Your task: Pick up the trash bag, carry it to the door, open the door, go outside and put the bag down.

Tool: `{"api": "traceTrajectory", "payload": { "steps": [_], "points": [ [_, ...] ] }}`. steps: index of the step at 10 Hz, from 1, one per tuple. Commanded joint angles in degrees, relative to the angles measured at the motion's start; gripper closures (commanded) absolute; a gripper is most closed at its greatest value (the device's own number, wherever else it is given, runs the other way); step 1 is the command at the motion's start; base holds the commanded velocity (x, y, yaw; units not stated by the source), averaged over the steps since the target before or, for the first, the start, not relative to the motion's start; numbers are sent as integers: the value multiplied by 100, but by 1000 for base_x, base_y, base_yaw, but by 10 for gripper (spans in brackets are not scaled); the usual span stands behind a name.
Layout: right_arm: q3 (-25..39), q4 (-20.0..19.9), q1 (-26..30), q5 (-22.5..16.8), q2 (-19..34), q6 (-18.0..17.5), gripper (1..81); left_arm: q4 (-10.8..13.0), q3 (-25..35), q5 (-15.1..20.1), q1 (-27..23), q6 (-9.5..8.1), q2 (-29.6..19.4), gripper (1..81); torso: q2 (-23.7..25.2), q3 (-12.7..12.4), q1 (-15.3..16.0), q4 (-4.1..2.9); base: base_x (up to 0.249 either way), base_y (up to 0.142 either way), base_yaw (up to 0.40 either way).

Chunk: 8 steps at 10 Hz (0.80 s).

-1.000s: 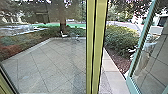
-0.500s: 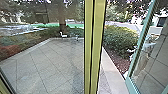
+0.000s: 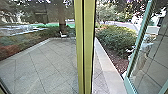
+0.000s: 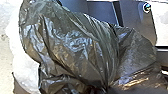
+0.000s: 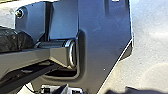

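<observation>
Trash bag [image 4: 72, 47] bulks close at my left wrist, folds gathered, so my left arm is nearer; whether either arm's jaws are clamped or apart, I cannot tell. Teal-framed glass door [image 3: 150, 72] seems open, right of the yellow-green post [image 3: 88, 50].

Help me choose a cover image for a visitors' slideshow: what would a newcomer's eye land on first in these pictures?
Probably the crumpled, shiny dark plastic bag, which bulges across much of the left wrist view. In the head view, the eye would likely go to the tall yellow-green upright bars near the middle, then to the rounded green leafy bush outside, just right of them.
</observation>
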<state>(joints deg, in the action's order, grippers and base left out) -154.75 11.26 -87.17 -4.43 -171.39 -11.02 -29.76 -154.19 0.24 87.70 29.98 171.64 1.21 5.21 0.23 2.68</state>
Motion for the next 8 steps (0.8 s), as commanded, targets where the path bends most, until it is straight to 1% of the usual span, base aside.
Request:
{"api": "traceTrajectory", "payload": {
  "steps": [1,3,8],
  "points": [
    [7,34,196,-331,-29,-5,10,58,38,433,-213,35,11,811,0,0,0,0,0,-103,0],
    [7,34,196,-331,-56,-5,10,119,38,424,-205,35,20,811,0,0,0,0,0,-108,0],
    [-19,34,196,-331,-74,-5,10,119,38,424,-196,35,20,811,2,0,0,0,0,-112,0]
  ]
}}
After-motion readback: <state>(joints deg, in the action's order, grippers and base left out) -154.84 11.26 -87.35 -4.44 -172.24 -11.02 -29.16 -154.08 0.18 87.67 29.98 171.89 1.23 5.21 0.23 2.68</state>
